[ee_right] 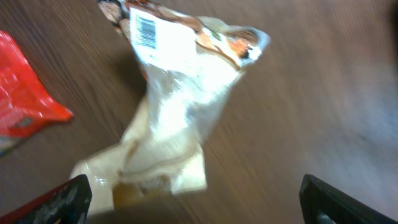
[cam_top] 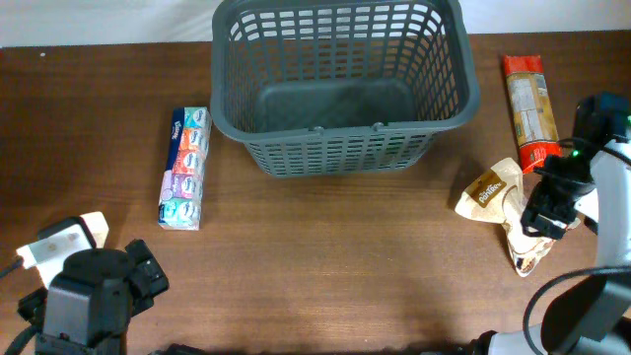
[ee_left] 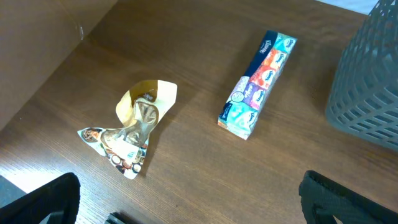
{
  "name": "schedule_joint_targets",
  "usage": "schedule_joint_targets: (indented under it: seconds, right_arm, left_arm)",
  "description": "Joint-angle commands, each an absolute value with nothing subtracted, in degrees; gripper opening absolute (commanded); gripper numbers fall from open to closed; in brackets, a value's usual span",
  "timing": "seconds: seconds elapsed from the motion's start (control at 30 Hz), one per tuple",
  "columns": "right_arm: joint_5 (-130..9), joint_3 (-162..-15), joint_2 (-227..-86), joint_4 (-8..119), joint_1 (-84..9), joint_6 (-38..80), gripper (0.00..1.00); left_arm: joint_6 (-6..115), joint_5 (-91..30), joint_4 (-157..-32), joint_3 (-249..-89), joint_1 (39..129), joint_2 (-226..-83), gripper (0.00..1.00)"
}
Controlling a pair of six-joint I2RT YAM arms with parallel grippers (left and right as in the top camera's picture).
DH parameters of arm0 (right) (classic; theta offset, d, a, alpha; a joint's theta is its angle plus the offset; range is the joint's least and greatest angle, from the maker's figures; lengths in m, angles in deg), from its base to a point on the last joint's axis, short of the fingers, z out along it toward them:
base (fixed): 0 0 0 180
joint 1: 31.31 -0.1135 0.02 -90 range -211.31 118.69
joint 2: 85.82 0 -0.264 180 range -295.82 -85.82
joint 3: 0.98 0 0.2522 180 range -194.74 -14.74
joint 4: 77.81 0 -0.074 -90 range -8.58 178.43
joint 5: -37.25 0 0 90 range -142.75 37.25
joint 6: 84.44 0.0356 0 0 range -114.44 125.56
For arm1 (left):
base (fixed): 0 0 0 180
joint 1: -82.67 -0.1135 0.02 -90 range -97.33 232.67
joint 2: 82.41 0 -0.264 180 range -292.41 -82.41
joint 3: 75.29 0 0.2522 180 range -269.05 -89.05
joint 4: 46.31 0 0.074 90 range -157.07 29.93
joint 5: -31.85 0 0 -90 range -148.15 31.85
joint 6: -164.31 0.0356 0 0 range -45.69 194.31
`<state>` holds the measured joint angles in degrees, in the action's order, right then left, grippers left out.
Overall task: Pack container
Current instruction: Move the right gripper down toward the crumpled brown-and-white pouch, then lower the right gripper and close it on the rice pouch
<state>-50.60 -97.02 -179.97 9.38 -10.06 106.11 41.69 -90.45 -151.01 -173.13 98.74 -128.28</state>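
**Both grippers spread wide, nothing held; container at the far edge**

We see the right gripper (ee_right: 194, 182) with its jaws spread wide and nothing between them. It hangs over a crumpled cream bag (ee_right: 168, 106) close to the right edge of the table (cam_top: 325, 266). We cannot tell whether the fingers touch that bag. Just beside the bag, towards the far right corner, a red pasta packet (cam_top: 530, 108) lies flat with its length along the right edge.

The left gripper (ee_left: 186, 180) is likewise spread wide and holds nothing, above the near left corner. Ahead of it we find a second crumpled bag (ee_left: 134, 134) lying on the wood. Further in, a tissue pack (ee_left: 258, 84) lies flat, well apart from that bag and near the container's left side.

The container (cam_top: 335, 148) stands upright at the middle of the far edge, mouth up, touching none of the other things.
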Motion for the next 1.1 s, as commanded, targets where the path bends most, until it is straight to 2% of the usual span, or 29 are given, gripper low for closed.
schedule_joint_targets:
  seconds: [0.0,0.43,1.07]
  right_arm:
    - [-43.65,-94.81,-180.08,13.88,-9.73,106.14,0.99]
    - [-42.20,-94.77,-182.51,17.38,-9.79,103.64,0.99]
    - [-47.62,-94.77,-187.36,25.25,-9.79,108.96,0.99]
  left_arm:
    - [41.14,-90.25,-151.05,-172.82,98.48,-128.41,1.00]
    - [41.14,-90.25,-151.05,-172.82,98.48,-128.41,1.00]
    - [41.14,-90.25,-151.05,-172.82,98.48,-128.41,1.00]
